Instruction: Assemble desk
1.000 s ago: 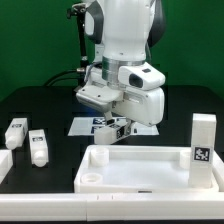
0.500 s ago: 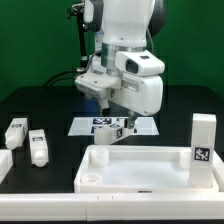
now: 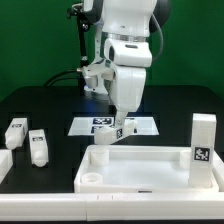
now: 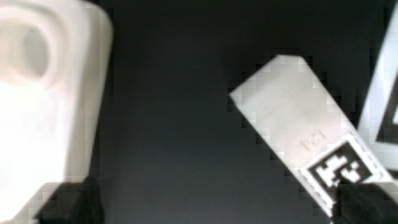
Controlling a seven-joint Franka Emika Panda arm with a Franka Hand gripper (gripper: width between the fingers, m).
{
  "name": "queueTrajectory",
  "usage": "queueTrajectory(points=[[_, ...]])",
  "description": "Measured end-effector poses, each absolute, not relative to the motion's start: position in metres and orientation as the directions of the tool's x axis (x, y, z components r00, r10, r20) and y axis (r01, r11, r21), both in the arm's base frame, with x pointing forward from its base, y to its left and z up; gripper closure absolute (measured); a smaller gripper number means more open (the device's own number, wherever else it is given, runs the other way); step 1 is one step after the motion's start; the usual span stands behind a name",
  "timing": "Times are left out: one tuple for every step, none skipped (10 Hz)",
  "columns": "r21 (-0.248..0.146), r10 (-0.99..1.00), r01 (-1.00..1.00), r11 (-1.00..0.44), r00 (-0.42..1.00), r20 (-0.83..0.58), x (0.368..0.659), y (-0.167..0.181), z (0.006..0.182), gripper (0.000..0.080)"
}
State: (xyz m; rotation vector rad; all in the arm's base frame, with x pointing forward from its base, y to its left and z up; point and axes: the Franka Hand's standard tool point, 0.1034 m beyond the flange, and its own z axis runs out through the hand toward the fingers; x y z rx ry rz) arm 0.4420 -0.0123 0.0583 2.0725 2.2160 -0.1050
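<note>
Now the arm stands higher than a second ago; the gripper (image 3: 113,120), then low around a leg block (image 3: 117,133), has spread wide and holds nothing; the block lies free beneath it, by the marker board (image 3: 143,126), just behind the desk top (image 3: 140,172).

A black table (image 3: 45,105) fills the lower part of the exterior view. The flat marker board (image 3: 88,125) lies at its centre. The white desk top (image 3: 150,151) sits at lower right, rim up. Between them one leg block (image 4: 285,105) lies flat on bare black surface, apart from the desk top and just beside the board. A second leg block (image 3: 16,131) and a third leg block (image 3: 38,146) lie at lower left, near each other but apart. An upright leg block (image 3: 203,132) stands at the desk top's near right corner. What it rests on cannot be told.
</note>
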Motion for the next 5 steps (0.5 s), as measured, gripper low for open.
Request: queueTrajectory(points=[[0.029, 0.993, 1.000, 0.009, -0.006, -0.122, 0.4420, -0.0122, 0.0582, 0.0151], [0.037, 0.990, 0.997, -0.069, 0.073, -0.119, 0.4419, -0.0125, 0.0581, 0.0151], [0.044, 0.969, 0.975, -0.216, 0.220, -0.111, 0.4441, -0.0147, 0.0593, 0.0151], [0.053, 0.920, 0.925, -0.376, 0.379, -0.101, 0.4499, -0.0165, 0.0622, 0.0151], [0.046, 0.839, 0.844, -0.534, 0.536, -0.098, 0.4519, -0.0184, 0.0627, 0.0151]])
